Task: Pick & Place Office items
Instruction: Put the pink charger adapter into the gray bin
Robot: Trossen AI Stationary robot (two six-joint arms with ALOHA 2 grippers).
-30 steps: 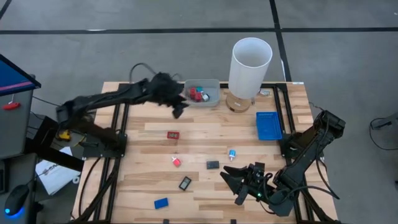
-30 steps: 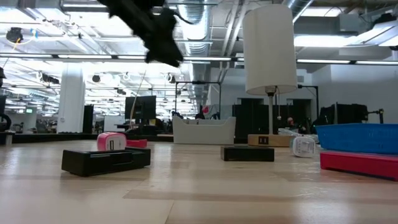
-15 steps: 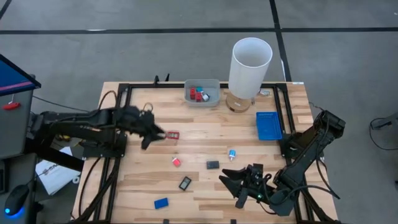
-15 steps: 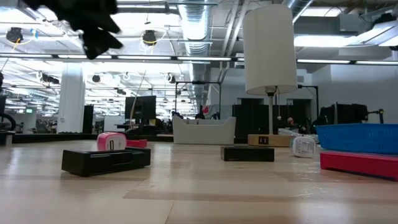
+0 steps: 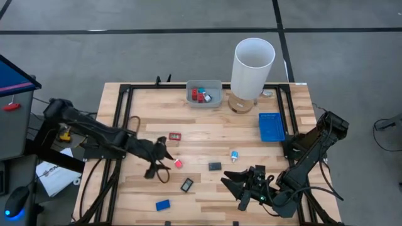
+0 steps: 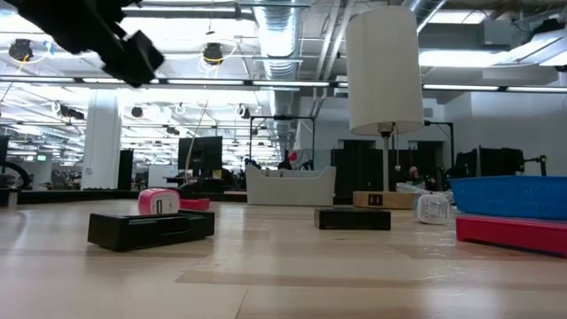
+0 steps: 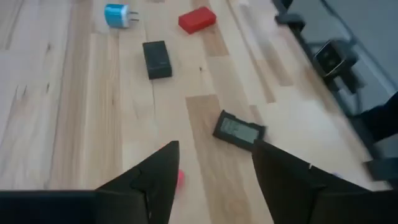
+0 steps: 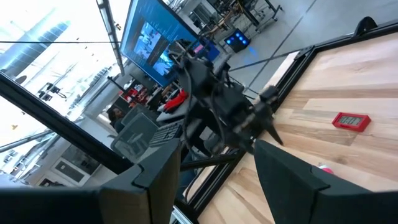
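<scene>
Left gripper [image 5: 164, 156] now down from beside the grey tray [image 5: 204, 94] to just beside the small pink piece [image 5: 178, 164], fingers apart.

Grey floor [image 5: 125, 50] crossed by dark lines; open ceiling with ducts [image 6: 292, 18], strip lights, distant monitors [image 6: 199, 152]

numbers on the red timer's display

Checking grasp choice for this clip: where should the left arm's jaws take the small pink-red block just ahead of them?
Across its short sides, coming straight down. The small pink-red block lies flat and alone on the table, clear of neighbours, just ahead of the open left gripper.
</scene>
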